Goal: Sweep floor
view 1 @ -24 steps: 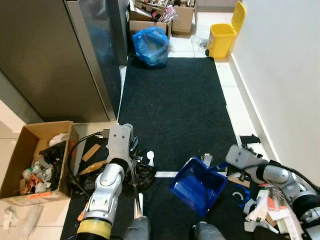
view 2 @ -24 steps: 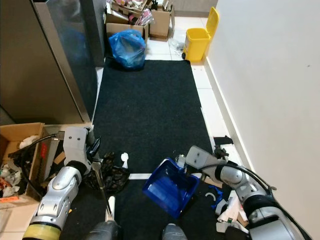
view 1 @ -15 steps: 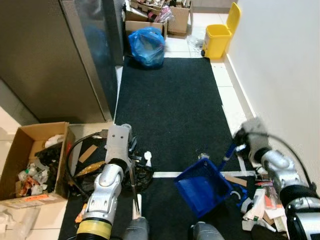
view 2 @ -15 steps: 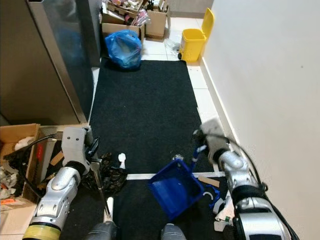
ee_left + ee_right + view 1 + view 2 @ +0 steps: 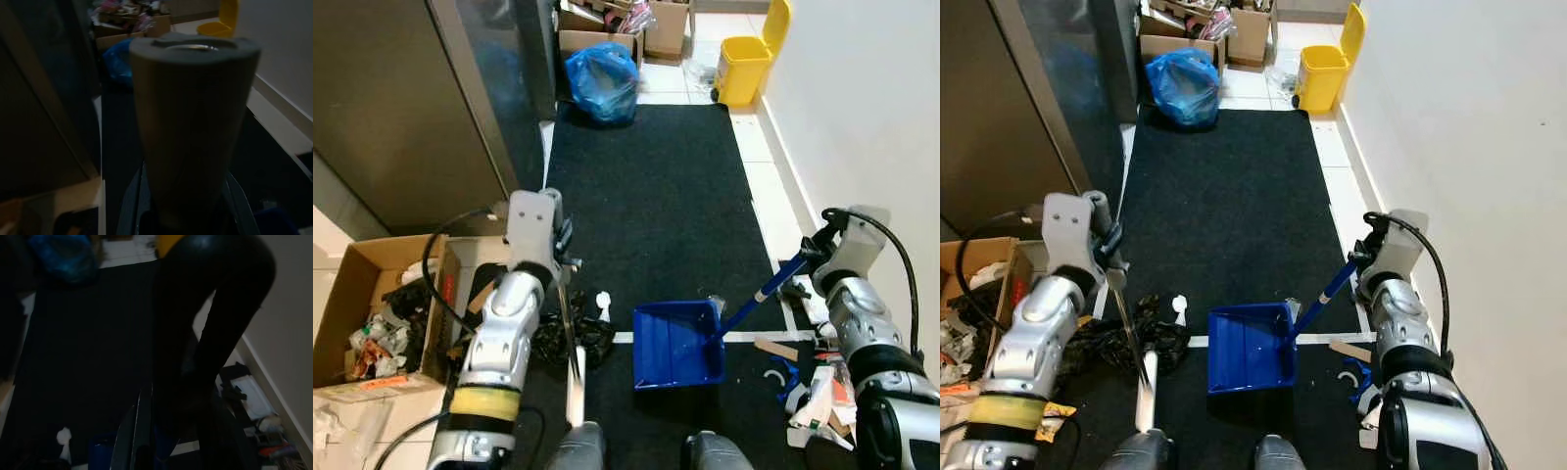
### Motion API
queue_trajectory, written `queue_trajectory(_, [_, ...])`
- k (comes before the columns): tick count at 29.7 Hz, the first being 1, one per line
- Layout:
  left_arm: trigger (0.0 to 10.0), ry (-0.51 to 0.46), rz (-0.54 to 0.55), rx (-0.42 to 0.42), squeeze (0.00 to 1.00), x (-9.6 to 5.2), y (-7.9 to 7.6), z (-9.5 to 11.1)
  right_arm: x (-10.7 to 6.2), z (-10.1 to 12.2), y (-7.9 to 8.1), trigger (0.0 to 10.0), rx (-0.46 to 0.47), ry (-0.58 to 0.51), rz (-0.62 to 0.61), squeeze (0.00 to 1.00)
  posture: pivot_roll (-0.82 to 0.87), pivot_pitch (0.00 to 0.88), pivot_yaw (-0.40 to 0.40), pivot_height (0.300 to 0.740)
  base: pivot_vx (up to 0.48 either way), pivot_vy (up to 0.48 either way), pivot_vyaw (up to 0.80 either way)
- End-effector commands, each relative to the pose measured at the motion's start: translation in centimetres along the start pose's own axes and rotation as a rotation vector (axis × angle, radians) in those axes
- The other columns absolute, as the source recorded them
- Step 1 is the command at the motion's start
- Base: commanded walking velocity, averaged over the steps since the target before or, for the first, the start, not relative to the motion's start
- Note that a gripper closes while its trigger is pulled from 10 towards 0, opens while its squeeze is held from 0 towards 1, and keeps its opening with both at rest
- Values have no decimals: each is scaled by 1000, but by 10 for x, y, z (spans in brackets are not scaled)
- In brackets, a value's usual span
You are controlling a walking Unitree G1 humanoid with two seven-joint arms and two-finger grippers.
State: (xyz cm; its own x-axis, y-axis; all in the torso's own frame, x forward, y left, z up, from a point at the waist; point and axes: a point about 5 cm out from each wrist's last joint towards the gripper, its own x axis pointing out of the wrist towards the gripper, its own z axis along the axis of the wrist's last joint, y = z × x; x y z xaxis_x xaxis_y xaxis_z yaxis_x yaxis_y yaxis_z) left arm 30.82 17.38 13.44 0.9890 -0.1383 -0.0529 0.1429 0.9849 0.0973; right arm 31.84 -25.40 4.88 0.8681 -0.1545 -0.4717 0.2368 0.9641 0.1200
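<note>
A blue dustpan [image 5: 674, 345] lies flat on the black mat [image 5: 651, 196] across a white line. Its blue handle [image 5: 756, 294] slants up to the right, where my right gripper [image 5: 810, 257] is shut on its end beside the wall. My left gripper [image 5: 562, 268] is shut on the thin broom handle [image 5: 568, 318], which runs down to a white section [image 5: 576, 388] near my feet. In the left wrist view the grey broom handle top [image 5: 193, 127] looms close. Crumpled black trash [image 5: 570, 338] and a small white scrap [image 5: 603, 304] lie left of the dustpan.
An open cardboard box [image 5: 352, 294] full of rubbish stands at the left, by a dark cabinet [image 5: 411, 108]. A blue bag [image 5: 603, 82], a yellow bin [image 5: 749, 54] and boxes sit beyond the mat. Loose litter [image 5: 822, 382] lines the right wall [image 5: 871, 117].
My right arm has swung up and to the right, and the dustpan has dropped from tilted to flat on the mat. My left arm has risen higher along the broom handle.
</note>
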Motion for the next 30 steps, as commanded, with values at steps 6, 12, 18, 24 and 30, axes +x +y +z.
queue_trajectory(6, [10000, 20, 7, 61, 0, -9, 2, -3, -4, -14, -1, 10000, -1, -37, -102, 0, 119, 72, -1, 740, 0, 0, 0])
queue_trajectory(12, [10000, 32, -82, 132, 0, -20, -3, -13, -6, -28, 6, 10000, 22, -55, -142, 0, 134, 90, 4, 740, 0, 0, 0])
queue_trajectory(18, [10000, -84, -230, 175, 0, -20, -2, 20, -8, -31, 7, 10000, 65, -83, -169, 0, 139, 96, 5, 740, 0, 0, 0])
queue_trajectory(24, [10000, -24, -236, 245, 0, -22, 10, 11, -9, -29, 8, 10000, 77, -114, -184, 0, 136, 112, 16, 740, 0, 0, 0])
queue_trajectory(30, [10000, 45, -119, 469, 0, -24, 33, -26, -10, -24, 7, 10000, 82, -149, -184, 0, 125, 127, 5, 740, 0, 0, 0])
